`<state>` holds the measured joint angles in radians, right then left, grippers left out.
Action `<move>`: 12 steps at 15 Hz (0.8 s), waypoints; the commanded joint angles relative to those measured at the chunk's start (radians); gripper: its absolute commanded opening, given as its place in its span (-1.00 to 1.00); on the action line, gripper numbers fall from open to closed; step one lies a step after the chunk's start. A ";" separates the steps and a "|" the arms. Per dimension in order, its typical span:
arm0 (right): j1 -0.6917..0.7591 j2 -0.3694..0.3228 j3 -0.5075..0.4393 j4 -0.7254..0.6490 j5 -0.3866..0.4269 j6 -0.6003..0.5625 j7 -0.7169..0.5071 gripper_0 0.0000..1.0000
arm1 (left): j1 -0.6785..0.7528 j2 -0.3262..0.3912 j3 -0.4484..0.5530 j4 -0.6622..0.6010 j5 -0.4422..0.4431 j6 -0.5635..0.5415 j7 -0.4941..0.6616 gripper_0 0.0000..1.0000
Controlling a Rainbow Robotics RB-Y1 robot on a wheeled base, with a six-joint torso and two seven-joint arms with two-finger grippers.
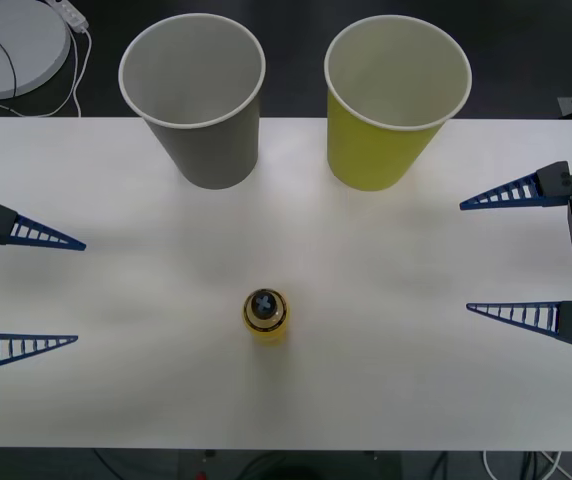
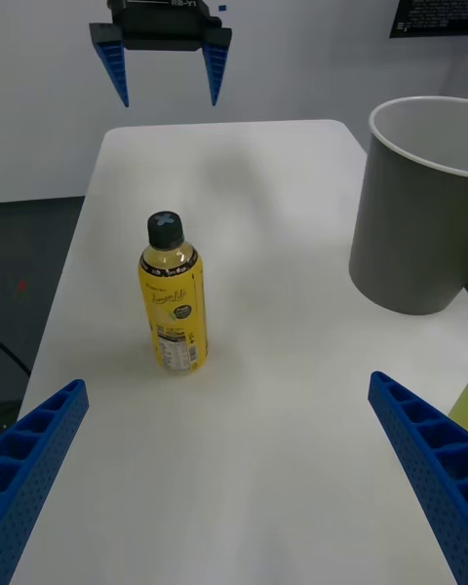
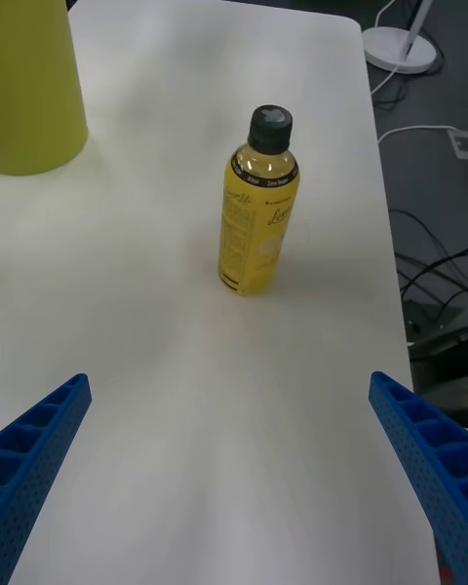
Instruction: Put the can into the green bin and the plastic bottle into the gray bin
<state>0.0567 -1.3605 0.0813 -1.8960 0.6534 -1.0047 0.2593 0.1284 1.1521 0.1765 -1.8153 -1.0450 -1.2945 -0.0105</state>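
Front view: the left gripper [image 1: 28, 290] hangs over the table's [image 1: 386, 390] left edge with its two blue ribbed fingers spread wide, holding nothing and touching nothing. The right gripper [image 1: 514, 255] mirrors it at the right edge, just as wide and just as empty. Each finger is a long tapering wedge with a ladder-like ribbed face, running to a thin tip that points in toward the middle of the table.

The bottle [image 1: 265, 315] stands upright on the smooth white table, about midway between the two grippers and well apart from both, toward the near side. It is small, round-bodied yellow plastic with a black screw cap, a dark band at the neck and a printed yellow label.

At the far edge stand two large tapered cup-shaped bins, each with a white rolled rim and a pale matte inside. The gray bin [image 1: 211, 140] is on the left and the green bin [image 1: 376, 150] on the right, side by side with a gap between them, both well beyond the bottle. Both look hollow, with nothing showing inside.
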 commanded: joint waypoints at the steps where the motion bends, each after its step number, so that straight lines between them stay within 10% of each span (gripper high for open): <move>1: 0.000 0.000 0.000 0.000 0.000 0.000 0.000 1.00 | 0.017 -0.041 0.000 0.014 -0.001 0.000 -0.023 1.00; 12: 0.000 0.000 0.000 0.000 0.000 0.000 0.000 1.00 | 0.046 -0.238 -0.003 0.060 -0.092 -0.042 -0.147 1.00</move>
<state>0.0567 -1.3605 0.0813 -1.8960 0.6534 -1.0047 0.2593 0.1748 0.9316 0.1733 -1.7534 -1.1284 -1.3314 -0.1567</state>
